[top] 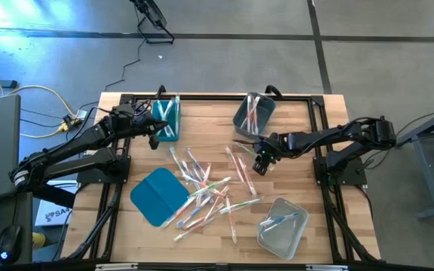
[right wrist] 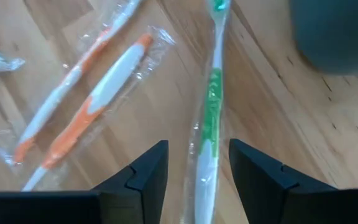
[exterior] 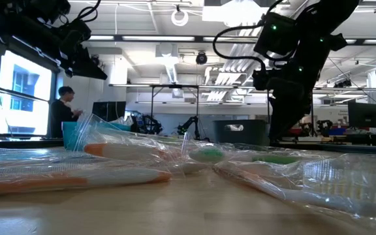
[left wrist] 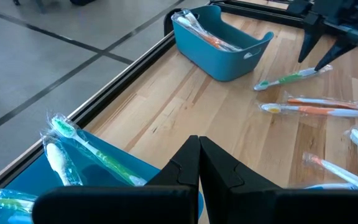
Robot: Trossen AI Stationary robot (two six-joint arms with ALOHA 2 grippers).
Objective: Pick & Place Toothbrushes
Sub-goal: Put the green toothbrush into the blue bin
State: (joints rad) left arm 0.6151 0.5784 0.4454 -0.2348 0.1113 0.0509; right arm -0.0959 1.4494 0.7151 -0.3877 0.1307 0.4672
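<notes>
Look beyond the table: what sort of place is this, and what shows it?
Probably a robotics lab or workshop: a bare concrete floor with trailing cables, open ceiling lights, and benches with monitors where a person works.

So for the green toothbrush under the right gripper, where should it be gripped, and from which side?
Probably at the thick green part of the handle, from straight above. The green toothbrush lies flat on the table in its wrapper, running lengthwise between the open fingers of the right gripper, so closing across its narrow width should catch it.
</notes>
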